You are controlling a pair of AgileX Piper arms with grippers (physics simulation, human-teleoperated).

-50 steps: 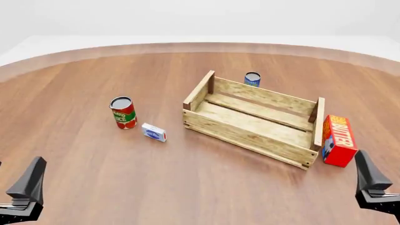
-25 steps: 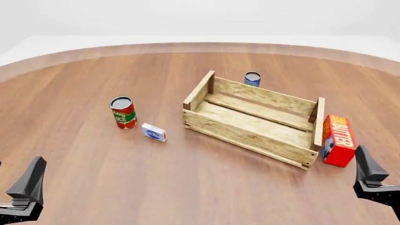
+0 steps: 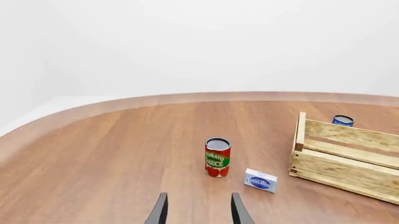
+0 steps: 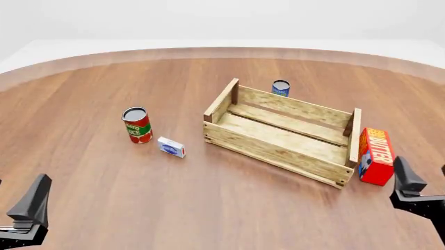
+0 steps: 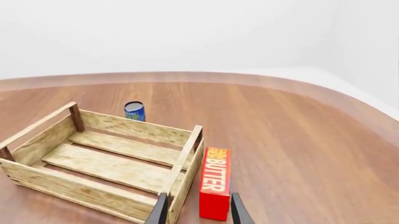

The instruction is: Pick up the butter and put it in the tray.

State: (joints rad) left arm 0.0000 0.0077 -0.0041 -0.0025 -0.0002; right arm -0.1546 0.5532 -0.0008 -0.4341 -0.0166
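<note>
The butter is a red-and-orange carton lying on the table just outside the right end board of the wooden tray. My right gripper is open and empty, just on the near side of the butter. In the right wrist view the butter lies right ahead, about in line with the open fingers, beside the tray. My left gripper is open and empty at the near left, far from both. In the left wrist view its fingers frame bare table, with the tray's end off to one side.
A tomato sauce can and a small white-and-blue box stand left of the tray. A blue can stands behind the tray's far wall. The table's curved far edge runs across the back.
My right gripper has crept forward toward the butter. The left gripper and all objects have not moved.
</note>
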